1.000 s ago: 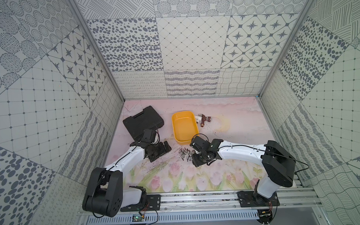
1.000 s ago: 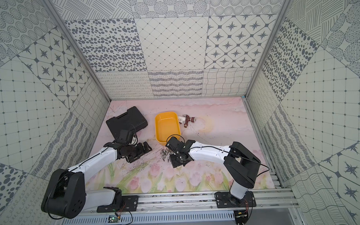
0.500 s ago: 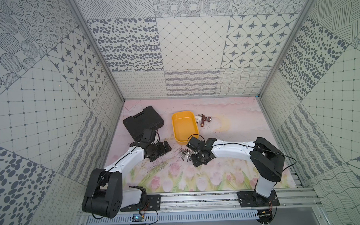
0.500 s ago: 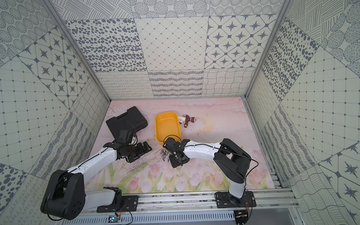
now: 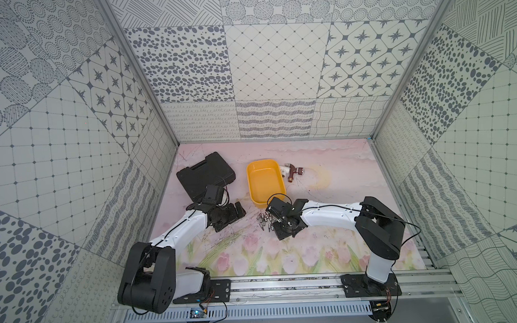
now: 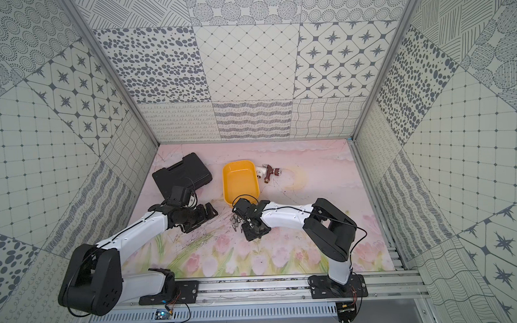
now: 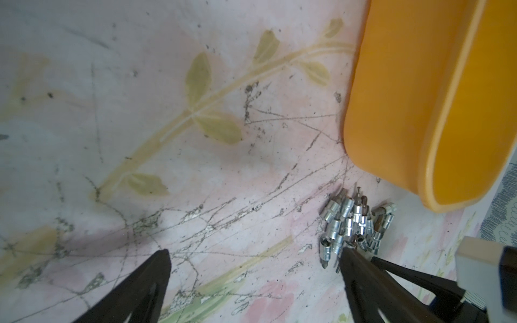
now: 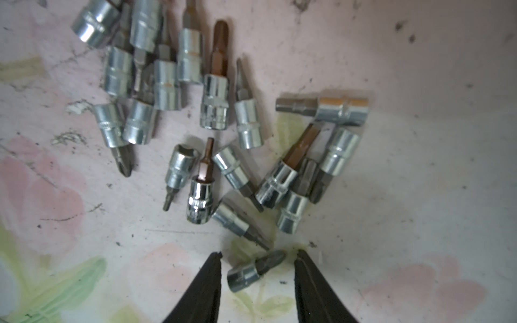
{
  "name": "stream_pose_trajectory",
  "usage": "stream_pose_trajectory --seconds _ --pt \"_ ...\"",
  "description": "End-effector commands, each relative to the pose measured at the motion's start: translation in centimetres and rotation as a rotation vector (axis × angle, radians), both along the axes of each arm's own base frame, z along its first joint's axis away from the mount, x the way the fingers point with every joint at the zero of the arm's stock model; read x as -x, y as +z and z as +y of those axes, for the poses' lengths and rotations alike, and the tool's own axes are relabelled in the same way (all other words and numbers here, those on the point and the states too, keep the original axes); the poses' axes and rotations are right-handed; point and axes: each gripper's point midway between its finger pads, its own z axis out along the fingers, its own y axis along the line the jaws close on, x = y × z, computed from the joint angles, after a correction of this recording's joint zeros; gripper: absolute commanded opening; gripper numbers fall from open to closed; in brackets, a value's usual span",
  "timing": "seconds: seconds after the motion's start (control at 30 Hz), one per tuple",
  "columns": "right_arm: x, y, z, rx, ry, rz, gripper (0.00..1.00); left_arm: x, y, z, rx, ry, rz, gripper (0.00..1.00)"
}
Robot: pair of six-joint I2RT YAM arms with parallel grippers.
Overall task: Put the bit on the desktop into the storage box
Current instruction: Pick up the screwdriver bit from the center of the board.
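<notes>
Bit (image 8: 253, 272) lies on desktop (image 8: 419, 195) btwn R gripper (image 8: 258, 253) fingers. Jaws are part-open, clear of it, holding nothing. Long axis slants across the gap, tip toward pile (image 8: 195, 112). R arm nearest. L gripper (image 7: 255, 251) is wide open, empty, at pile's edge. Only the R wrist view shows the straddle. In a top view, storage box (image 5: 265, 179) sits just past pile, empty.

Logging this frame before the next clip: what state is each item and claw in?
storage box: upright, empty.
loose bits: heaped on the desktop, outside the storage box.
black case: closed, flat.
tap fitting: lying flat.
left claw: open, empty.
right claw: open, straddling one bit, not gripping.
</notes>
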Motion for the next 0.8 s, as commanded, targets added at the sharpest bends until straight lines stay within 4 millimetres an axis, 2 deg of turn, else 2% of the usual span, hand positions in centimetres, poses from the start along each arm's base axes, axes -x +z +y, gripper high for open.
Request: stream_pose_trajectory --seconds 0.0,0.33,0.77 --pt "-0.4 -0.2 0.3 0.025 0.011 -0.019 0.44 -0.1 0.2 0.1 -0.012 -0.008 -0.006 0.99" --pt "0.2 -0.1 -1.1 0.086 0.017 -0.034 0.39 -0.3 0.5 0.3 -0.027 -0.011 -0.011 0.99" --pt "1.1 -0.4 -2.1 0.111 0.014 -0.019 0.19 -0.8 1.1 0.5 -0.042 -0.01 -0.029 0.99"
